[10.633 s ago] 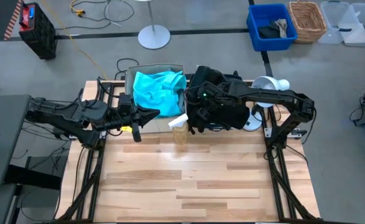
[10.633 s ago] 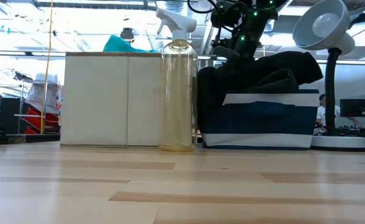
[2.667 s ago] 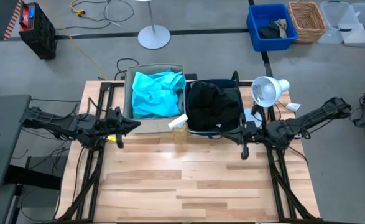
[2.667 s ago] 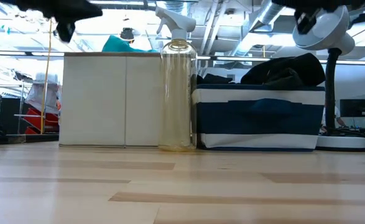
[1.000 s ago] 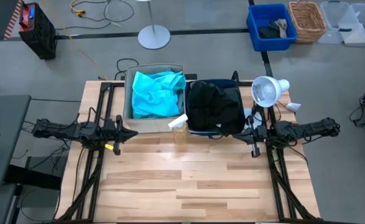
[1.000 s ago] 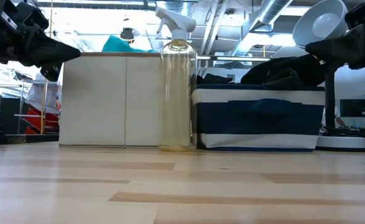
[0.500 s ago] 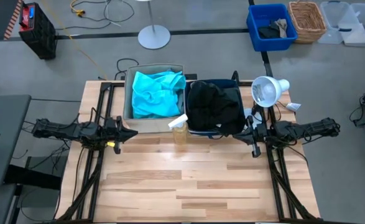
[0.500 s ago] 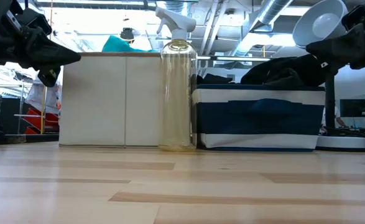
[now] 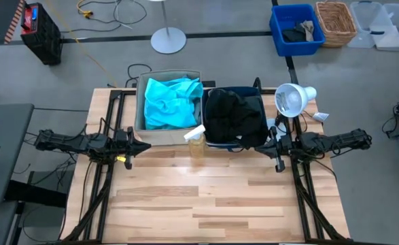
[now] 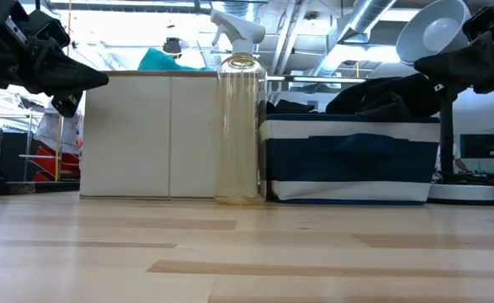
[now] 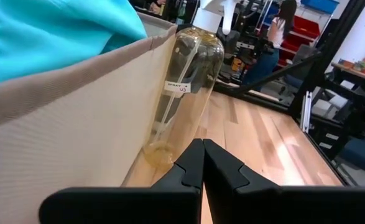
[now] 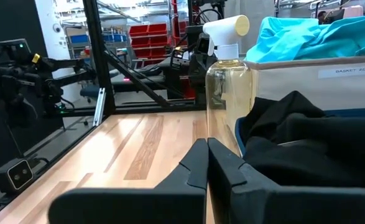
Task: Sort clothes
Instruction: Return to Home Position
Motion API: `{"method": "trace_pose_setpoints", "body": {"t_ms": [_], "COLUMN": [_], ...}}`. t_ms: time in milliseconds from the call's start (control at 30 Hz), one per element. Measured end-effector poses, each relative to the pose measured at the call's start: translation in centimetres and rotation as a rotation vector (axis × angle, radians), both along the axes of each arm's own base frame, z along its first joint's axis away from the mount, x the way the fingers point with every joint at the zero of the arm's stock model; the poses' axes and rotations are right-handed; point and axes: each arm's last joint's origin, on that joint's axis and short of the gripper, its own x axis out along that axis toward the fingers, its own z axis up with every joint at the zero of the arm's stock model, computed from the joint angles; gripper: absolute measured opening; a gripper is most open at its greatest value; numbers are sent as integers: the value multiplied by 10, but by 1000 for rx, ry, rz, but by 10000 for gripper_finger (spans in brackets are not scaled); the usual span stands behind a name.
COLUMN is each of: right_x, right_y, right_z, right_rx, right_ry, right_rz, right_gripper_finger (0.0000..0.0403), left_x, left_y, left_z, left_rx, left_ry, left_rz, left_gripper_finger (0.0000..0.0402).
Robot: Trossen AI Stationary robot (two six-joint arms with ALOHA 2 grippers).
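Wood bench (image 9: 206, 197), workshop floor behind with a blue bin (image 9: 296, 28) and wicker basket (image 9: 336, 22). At the back of the bench, beige box (image 10: 146, 135) and navy striped box (image 10: 347, 160) sit side by side, touching. Spray bottle (image 9: 196, 141) stands upright just in front of their seam. Desk lamp (image 9: 291, 99) is beside the navy box, at the right edge.

Turquoise top (image 9: 172, 102) is heaped in the beige box, long axis front to back, with a peak above the rim. Black garment (image 9: 234, 116) is piled in the navy box, same axis, humped toward the lamp.

Left pincer (image 11: 201, 144) is at the left edge and right pincer (image 12: 206, 143) at the right edge, both level with the box fronts, fingers pressed together, holding nothing. The front half of the bench is open wood.
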Motion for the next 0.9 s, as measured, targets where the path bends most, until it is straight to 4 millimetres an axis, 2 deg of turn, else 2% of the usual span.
{"method": "trace_pose_setpoints", "body": {"t_ms": [300,900], "right_x": [0,0], "right_y": [0,0], "right_z": [0,0], "right_rx": [0,0], "right_ry": [0,0], "right_rz": [0,0], "right_gripper_finger": [20,20], "left_x": [0,0], "left_y": [0,0], "left_z": [1,1], "left_rx": [177,152], "left_ry": [18,14], "left_rz": [-18,-15], "left_gripper_finger": [0,0]}}
